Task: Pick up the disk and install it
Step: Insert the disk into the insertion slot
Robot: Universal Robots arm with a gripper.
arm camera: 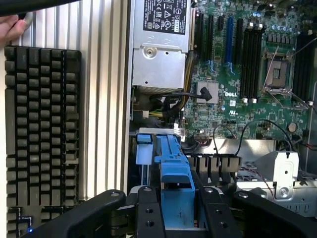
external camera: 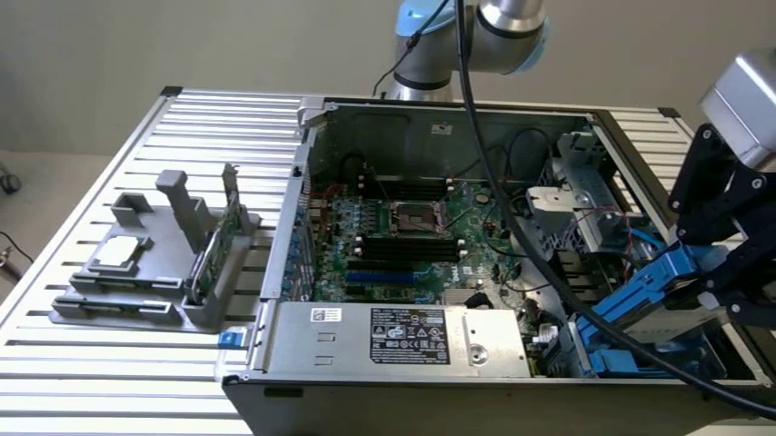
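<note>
The gripper (arm camera: 179, 203) grasps the blue-railed disk (external camera: 655, 289) inside the open computer case (external camera: 363, 123), near its power supply (external camera: 401, 334), on the slatted counter (external camera: 122, 381).

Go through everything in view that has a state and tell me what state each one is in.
computer case: open, side panel off.
disk: gripped, tilted, not seated.
gripper: shut on the disk.
green circuit card: standing upright in the grey fixture.
silver chip: lying flat on the fixture.
</note>
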